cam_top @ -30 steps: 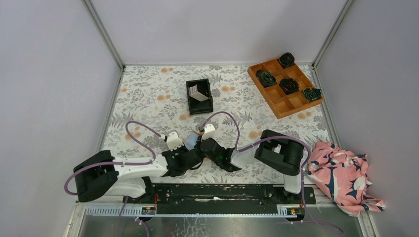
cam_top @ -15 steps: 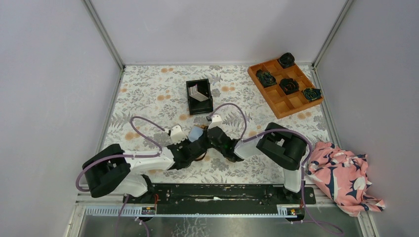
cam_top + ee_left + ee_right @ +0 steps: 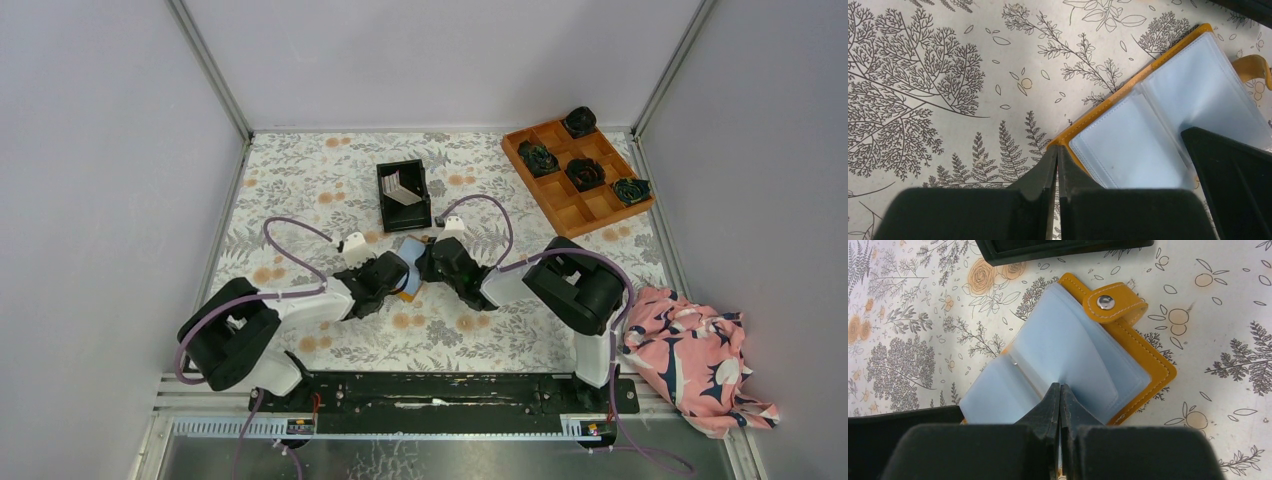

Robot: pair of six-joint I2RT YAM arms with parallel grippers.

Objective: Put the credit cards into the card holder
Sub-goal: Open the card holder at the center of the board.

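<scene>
Tightly closed, left end effector [image 3: 1057, 151] meets card holder [image 3: 1148, 115] edge; right end effector [image 3: 1060, 386] pinches its leaf

The table [image 3: 300, 190] is wearing a pale cover printed with ferns and orange blooms. A black bin [image 3: 403, 196] is sitting on it toward the far middle. Just nearer, the card holder [image 3: 1073, 350] is lying open, blue pockets up. An orange tray [image 3: 570, 215] is resting at the far right corner, and a pink cloth [image 3: 700, 360] is bunching at the near right edge.
</scene>
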